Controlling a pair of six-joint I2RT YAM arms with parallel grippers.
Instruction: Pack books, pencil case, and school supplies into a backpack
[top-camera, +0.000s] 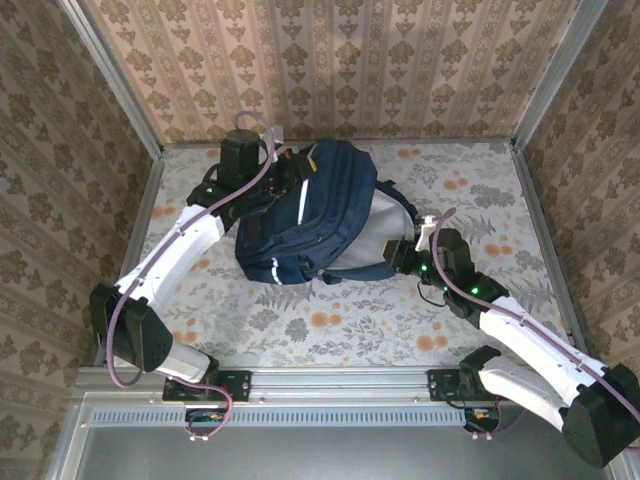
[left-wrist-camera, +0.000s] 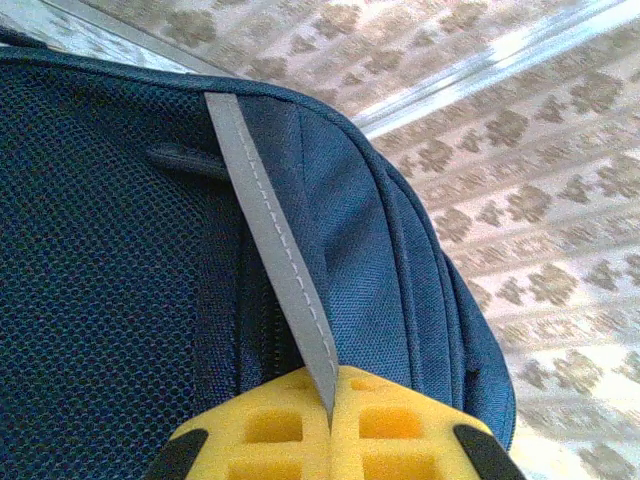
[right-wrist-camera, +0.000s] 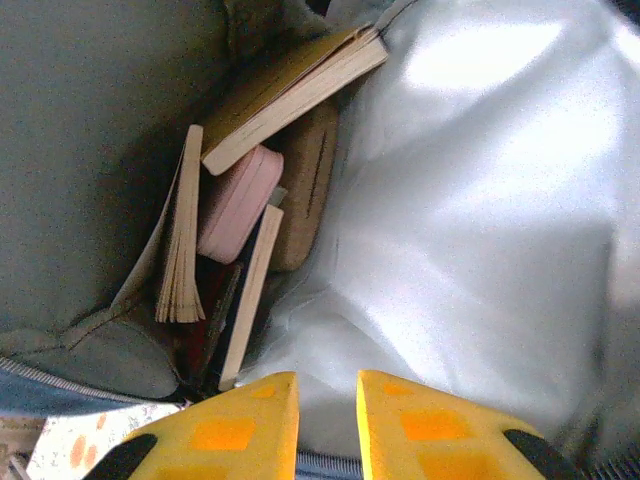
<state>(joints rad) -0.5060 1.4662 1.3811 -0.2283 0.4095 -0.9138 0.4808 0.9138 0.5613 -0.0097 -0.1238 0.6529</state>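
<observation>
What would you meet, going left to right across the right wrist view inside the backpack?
Book with fanned pages → pink box → tan roll → pale lining.

Inside the backpack (right-wrist-camera: 480, 200), the books (right-wrist-camera: 290, 95) are shown edge-on with covers hidden, the pink box (right-wrist-camera: 235, 205) and tan roll (right-wrist-camera: 305, 170) are half covered by them, and the left gripper (left-wrist-camera: 330, 400) and right gripper (right-wrist-camera: 328, 400) are cut off by the bottom edges of the wrist views.
</observation>
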